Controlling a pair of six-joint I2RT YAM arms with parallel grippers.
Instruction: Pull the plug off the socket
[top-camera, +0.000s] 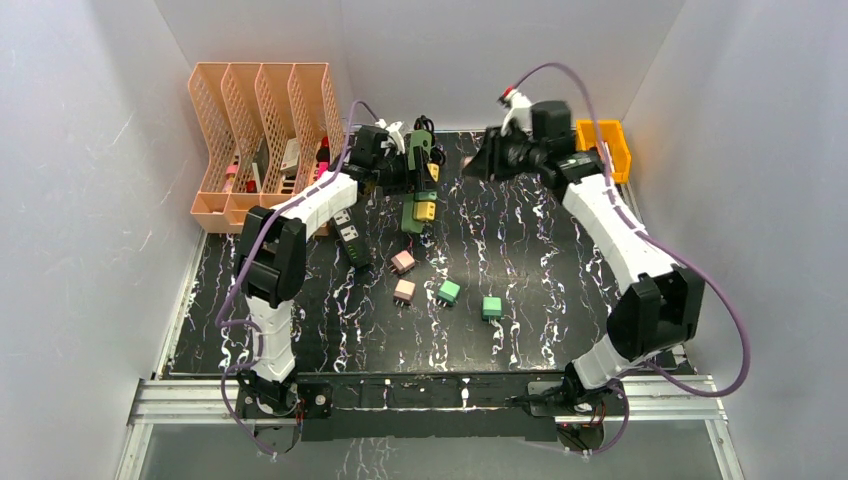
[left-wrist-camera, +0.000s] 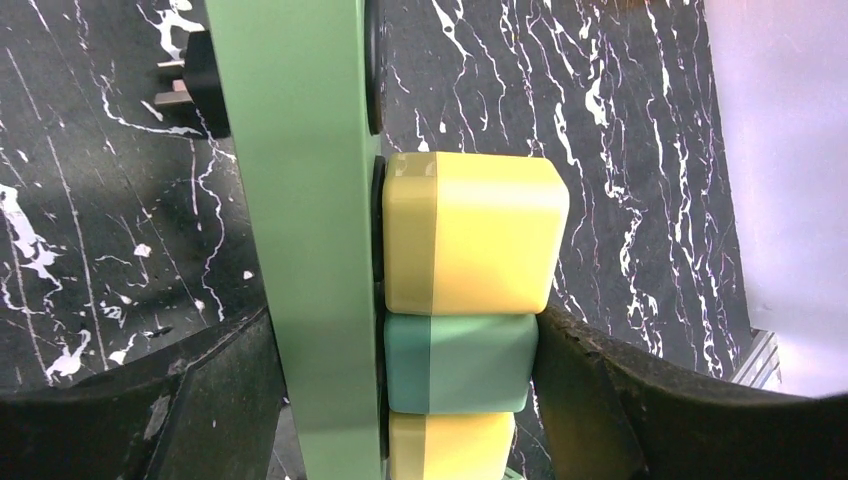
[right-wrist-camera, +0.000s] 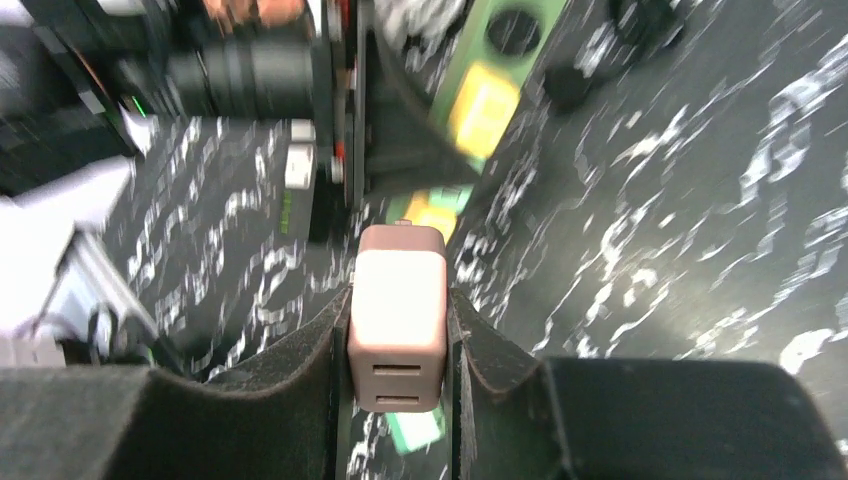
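Bracing matters most on this worktop (top-camera: 560, 300), since a plug comes away cleanly only if its socket cannot follow. The green socket strip (left-wrist-camera: 300, 200) is near the far edge, left of the middle, raised on edge inside the left gripper (left-wrist-camera: 400, 340). That gripper's jaws stand wide and bear from both sides, one finger on the strip's bare back and the other against the end of a teal plug (left-wrist-camera: 460, 365) seated in it. A yellow plug (left-wrist-camera: 475, 235) fills the socket just beside the teal one. The clamp looks sound, and the strip should be kept from twisting.

The right gripper (right-wrist-camera: 400, 335) hangs near the far edge, right of the middle and well apart from the strip. It pinches a pink plug (right-wrist-camera: 398, 275) squarely between its pads, free of any socket. Its wrist view is smeared, so that arm is probably in motion.

The step in hand is most likely setting this plug down. It belongs near the middle of the worktop, beside the loose pink plugs (top-camera: 403, 263) and loose green plugs (top-camera: 449, 292) but not touching them. The gripper should come low before the jaws part, so the plug does not tumble.

For the next pull the yellow plug seems the better choice, because the left finger pins the teal one. Grip it across its flat sides and draw straight out along the pins, without rocking.
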